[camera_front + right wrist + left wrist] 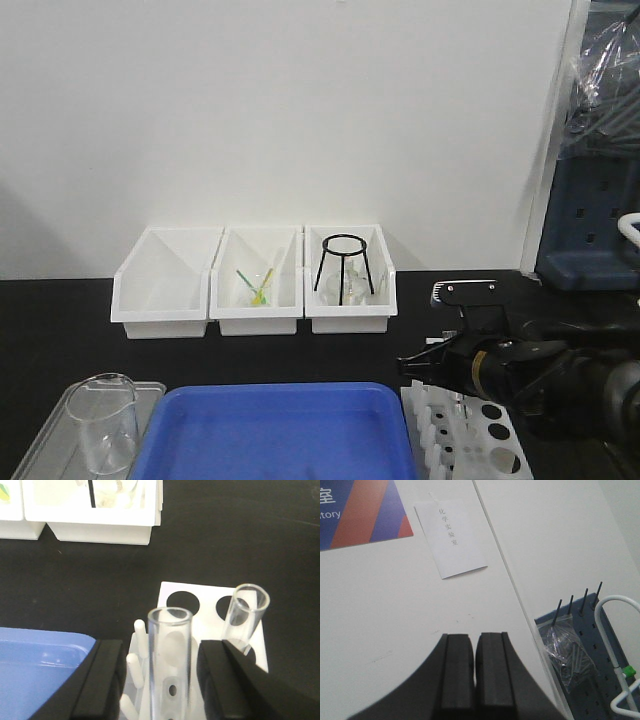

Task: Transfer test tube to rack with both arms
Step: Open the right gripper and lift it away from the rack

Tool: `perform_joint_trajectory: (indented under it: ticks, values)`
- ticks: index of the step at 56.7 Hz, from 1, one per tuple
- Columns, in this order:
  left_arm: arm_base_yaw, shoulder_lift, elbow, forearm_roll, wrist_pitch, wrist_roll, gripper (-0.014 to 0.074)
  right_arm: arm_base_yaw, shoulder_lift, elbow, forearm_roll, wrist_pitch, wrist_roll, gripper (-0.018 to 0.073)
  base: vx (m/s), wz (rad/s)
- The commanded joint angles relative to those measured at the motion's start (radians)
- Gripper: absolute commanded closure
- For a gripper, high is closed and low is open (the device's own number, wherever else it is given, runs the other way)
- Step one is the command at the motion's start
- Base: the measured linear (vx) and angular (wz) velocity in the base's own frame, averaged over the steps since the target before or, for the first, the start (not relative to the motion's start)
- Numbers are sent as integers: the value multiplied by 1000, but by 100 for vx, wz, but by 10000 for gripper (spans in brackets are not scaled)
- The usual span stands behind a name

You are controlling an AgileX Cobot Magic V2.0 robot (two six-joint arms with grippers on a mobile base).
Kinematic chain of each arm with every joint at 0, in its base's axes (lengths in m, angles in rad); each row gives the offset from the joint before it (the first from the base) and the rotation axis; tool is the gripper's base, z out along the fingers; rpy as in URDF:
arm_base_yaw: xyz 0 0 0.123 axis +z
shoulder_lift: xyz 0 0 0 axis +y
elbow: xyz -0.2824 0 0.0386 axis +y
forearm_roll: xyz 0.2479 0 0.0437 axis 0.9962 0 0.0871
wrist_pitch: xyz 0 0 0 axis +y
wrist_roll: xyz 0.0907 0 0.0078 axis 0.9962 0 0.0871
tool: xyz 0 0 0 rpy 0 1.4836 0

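Observation:
A clear test tube [170, 655] stands upright in the white rack [200, 605], between the fingers of my right gripper [162, 647]. That gripper is open: there is a wide gap on the tube's left and a narrow one on its right. A second test tube [245, 615] leans in a hole further right. In the front view the right gripper [420, 365] hovers over the rack [470, 440] at the table's front right. My left gripper [474, 637] is shut with nothing in it and points at a white wall. It does not show in the front view.
Three white bins [255, 305] line the back of the black table; the right one holds a black ring stand [345, 265]. A blue tray [280, 430] lies left of the rack, with a beaker [105, 420] on a clear tray beyond it. White pegs [140, 630] stand along the rack's left side.

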Motion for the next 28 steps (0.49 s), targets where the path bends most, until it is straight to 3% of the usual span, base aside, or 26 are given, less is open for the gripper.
perform_joint_trajectory:
  ticks: [1,18,28]
  values:
    - [-1,-17,-31,11,-58,-7,438,-4,-60,-30,-15,22,-3,138,0,0]
    - [-1,-37,-31,11,-68,-7,438,-4,-255,-32,-31,46,-3,160,0,0]
    - [-1,-59,-31,10,-77,-9,438,-4,-435,-32,-31,8,-4,290,0,0]
